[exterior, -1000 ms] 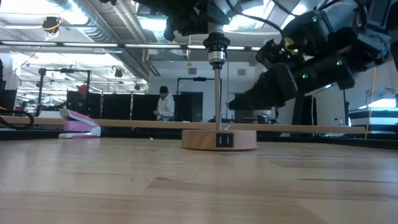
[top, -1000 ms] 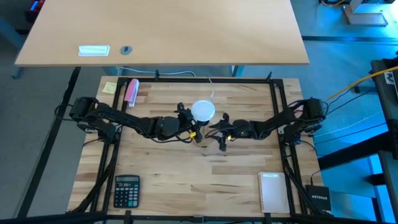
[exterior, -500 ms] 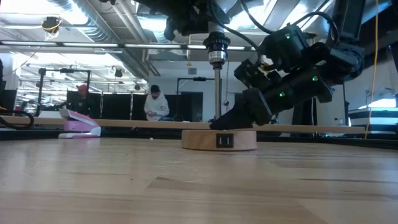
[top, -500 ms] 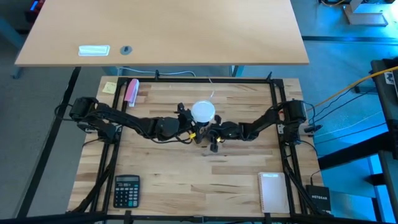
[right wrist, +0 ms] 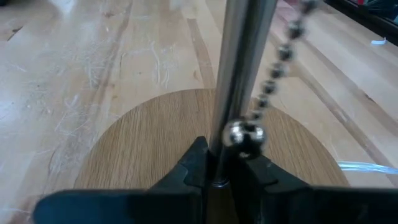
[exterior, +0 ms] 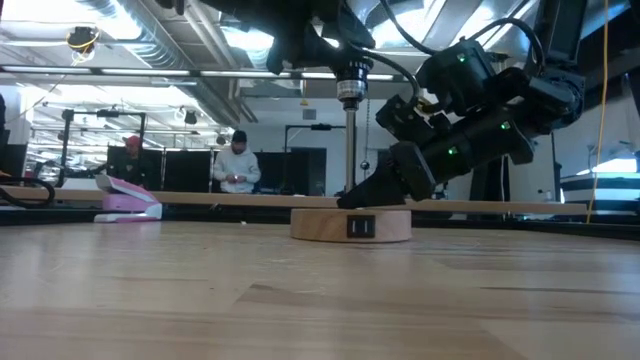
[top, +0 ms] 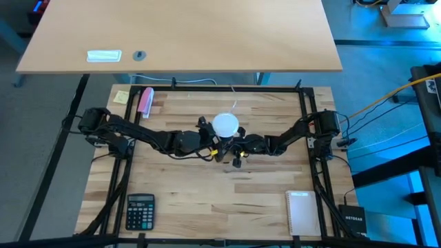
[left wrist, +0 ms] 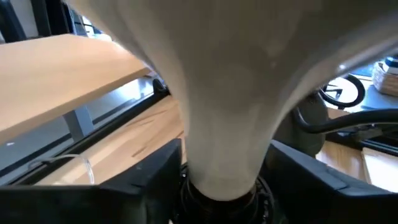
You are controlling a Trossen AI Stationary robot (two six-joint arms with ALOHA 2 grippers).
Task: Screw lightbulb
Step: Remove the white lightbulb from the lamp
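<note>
The lightbulb (top: 224, 125), a white globe, stands base-down in the black socket (left wrist: 219, 198) atop the lamp's metal pole (exterior: 349, 150). The pole rises from a round wooden base (exterior: 350, 225) lying flat on the table. My left gripper (left wrist: 225, 168) reaches in level from the table's left. Its two fingers flank the bulb's narrow neck (left wrist: 225, 124) just above the socket. My right gripper (right wrist: 219, 171) comes from the table's right, slanting down, and is shut on the pole's foot. A bead chain (right wrist: 273, 68) hangs beside the pole. My left gripper has a finger (left wrist: 155, 177) close on each side of the bulb's neck; whether they touch it, I cannot tell. My right gripper pinches the metal pole just above the wooden base (right wrist: 221, 149) between its two fingertips. It comes slanting down from the table's right, fingers across the upright pole.
A calculator (top: 140, 210) lies at the near left and a white pad (top: 302, 212) at the near right. A pink thing (top: 145, 101) and a yellow note (top: 121, 96) lie at the far left. A person stands in the room beyond.
My right gripper has gone down and toward the table's left, to the foot of the lamp's pole, and has shut on it. The lamp and bulb stand where they were.
</note>
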